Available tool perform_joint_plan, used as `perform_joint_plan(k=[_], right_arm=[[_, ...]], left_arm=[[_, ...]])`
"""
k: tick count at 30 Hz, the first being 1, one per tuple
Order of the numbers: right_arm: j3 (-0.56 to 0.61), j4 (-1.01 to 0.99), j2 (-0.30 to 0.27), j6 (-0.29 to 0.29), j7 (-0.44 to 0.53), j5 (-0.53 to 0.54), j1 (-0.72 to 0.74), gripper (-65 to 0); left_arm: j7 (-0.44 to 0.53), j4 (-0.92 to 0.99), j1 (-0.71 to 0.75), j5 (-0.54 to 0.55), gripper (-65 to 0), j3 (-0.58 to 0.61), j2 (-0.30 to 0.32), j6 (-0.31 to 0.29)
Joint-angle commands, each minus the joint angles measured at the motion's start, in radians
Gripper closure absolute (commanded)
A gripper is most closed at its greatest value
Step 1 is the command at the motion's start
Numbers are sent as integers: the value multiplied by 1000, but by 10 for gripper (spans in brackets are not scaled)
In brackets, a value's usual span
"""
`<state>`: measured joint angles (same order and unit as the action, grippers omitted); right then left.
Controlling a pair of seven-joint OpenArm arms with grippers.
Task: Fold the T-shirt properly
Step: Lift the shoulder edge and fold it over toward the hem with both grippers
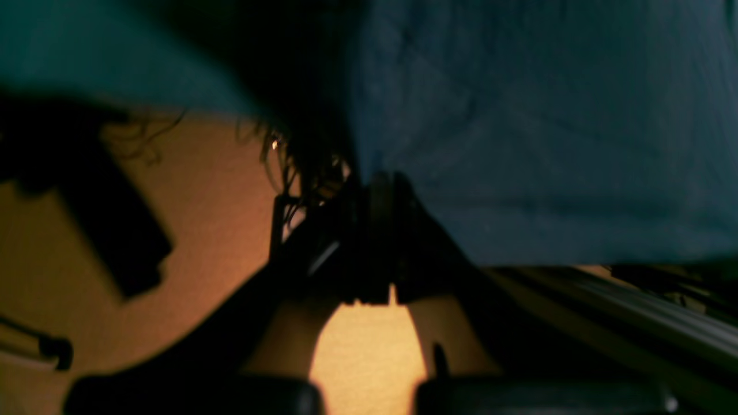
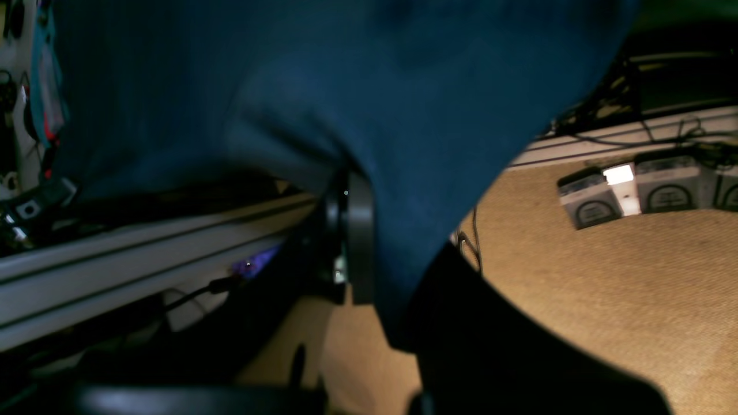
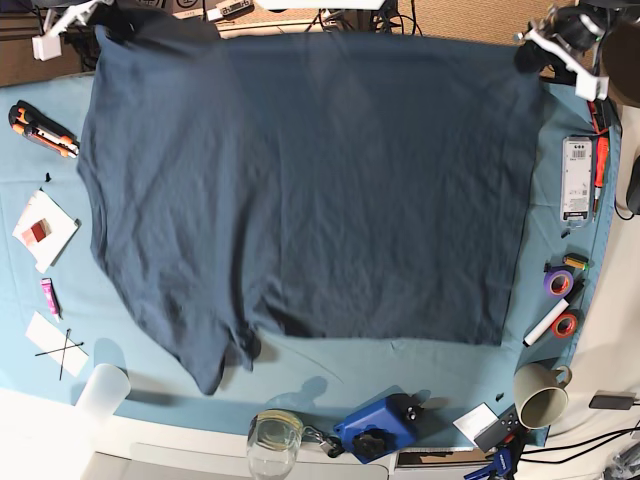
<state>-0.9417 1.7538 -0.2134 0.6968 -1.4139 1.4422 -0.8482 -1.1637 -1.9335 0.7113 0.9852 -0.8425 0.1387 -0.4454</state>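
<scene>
From the base view I have the shirt point(image 3: 310, 190) held up by its 2 far corners and hanging spread over the bench point(image 3: 330, 365), which wears a lighter teal cloth. It covers most of the middle. Its near edge on the view's right runs roughly straight; on the view's left a sleeve point(image 3: 205, 350) hangs lower, to a rounded point near the front edge.

Left gripper point(image 3: 528, 52), top right in the base view, sits at the shirt's far corner. In the left wrist view the gripper point(image 1: 375, 190) is clenched on a bunched edge of shirt point(image 1: 548, 132), the fabric fanning out upward and to the right from the pinch. That picture is dark and blurred, with brown floor behind.

Right gripper point(image 3: 118, 28), top left in the base view, is at the other far corner. In the right wrist view the gripper point(image 2: 351, 242) is clamped on the shirt point(image 2: 346, 104), with cloth draped over 1 finger and filling the upper frame. Beige carpet and some grey boxes point(image 2: 640, 190) lie beyond.

Around the shirt on the bench: an orange cutter point(image 3: 42, 130) at left, a clear plastic case at right, 2 tape rolls point(image 3: 560, 300), a mug point(image 3: 540, 400), a glass jar point(image 3: 273, 440), a blue tool point(image 3: 378, 428), a white cup point(image 3: 102, 388).
</scene>
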Motion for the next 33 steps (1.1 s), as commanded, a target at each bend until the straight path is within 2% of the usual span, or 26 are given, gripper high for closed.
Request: perform_joint_plan(k=[1,6,11,15,21,24,30,33], right_arm=[[-18,13,-16,1,18,25,-10,0],[-19,13,-16,1,18,27,3,0],[-19,13,-16,1,18,19,45,0],[-19,13,-16,1,18,-18,102,0],[-19,13,-17,1,75,-121,185,0],[-8,13,-17,1,106,-168,219,0],[90,13,-17,1,175,-284,283,0],[126,13,-17,1,208,-339,325,0]], left_arm=[[11,-15,19,24,0,-23,11,0],[11,-15,28,73,0,-32,11,0],[11,-15,-7,75,0,-32,11,1],[12,-15,-67,73,0,-31,11,1],[47,-15,-127,42,0,-30,12,1],[91,-15,-132,4,0,-1,17,1],[178,-15,-169,-136,0,172,40,6],[178,-15,-231,-209,0,188,36,64]])
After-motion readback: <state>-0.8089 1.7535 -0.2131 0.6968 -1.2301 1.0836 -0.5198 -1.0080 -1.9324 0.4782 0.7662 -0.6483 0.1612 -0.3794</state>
